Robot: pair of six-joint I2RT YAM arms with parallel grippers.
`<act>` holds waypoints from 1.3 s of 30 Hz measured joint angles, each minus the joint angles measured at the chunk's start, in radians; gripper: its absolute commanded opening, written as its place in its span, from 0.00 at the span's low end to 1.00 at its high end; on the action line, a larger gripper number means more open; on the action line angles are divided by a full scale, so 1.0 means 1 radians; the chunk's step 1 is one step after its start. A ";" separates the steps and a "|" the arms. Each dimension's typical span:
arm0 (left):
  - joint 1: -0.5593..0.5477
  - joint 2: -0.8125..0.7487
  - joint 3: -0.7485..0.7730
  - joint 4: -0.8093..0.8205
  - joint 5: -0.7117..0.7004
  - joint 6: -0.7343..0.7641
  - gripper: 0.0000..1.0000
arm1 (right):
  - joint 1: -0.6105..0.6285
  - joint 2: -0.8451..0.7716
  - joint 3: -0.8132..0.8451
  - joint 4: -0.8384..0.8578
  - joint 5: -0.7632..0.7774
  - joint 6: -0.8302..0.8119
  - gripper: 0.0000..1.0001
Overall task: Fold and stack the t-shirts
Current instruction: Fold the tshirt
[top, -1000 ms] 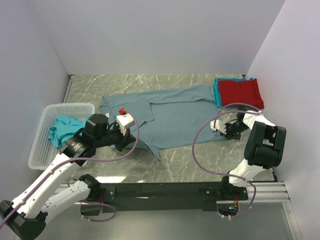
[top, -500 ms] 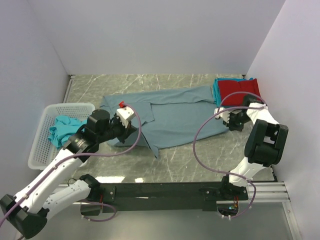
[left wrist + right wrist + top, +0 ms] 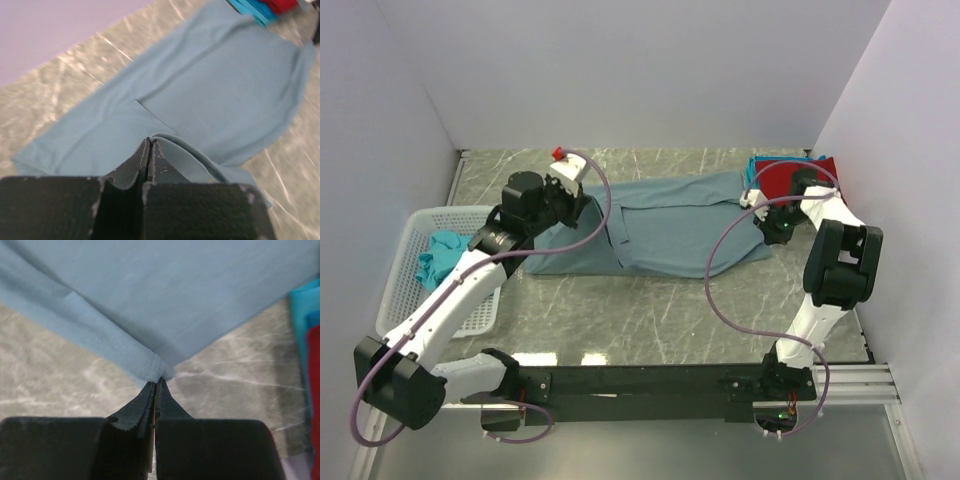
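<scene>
The large slate blue-grey t-shirt lies spread across the middle of the table. My left gripper is shut on a fold of its left part, as the left wrist view shows. My right gripper is shut on its right corner, seen in the right wrist view. The shirt fills part of both wrist views. A folded red t-shirt lies on folded teal ones at the back right. A crumpled teal t-shirt lies in the basket.
A white mesh basket stands at the left edge of the table. Plain walls close in the left, back and right sides. The stack of red and teal shirts sits just behind my right gripper, at the edge of the right wrist view.
Both grippers have moved away from me toward the back wall, carrying the shirt's near edge with them. The shirt now lies narrower and farther back.
</scene>
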 measured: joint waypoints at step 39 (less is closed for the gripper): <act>0.196 0.286 0.190 0.092 -0.056 -0.031 0.01 | 0.100 0.239 0.336 0.079 0.080 0.410 0.00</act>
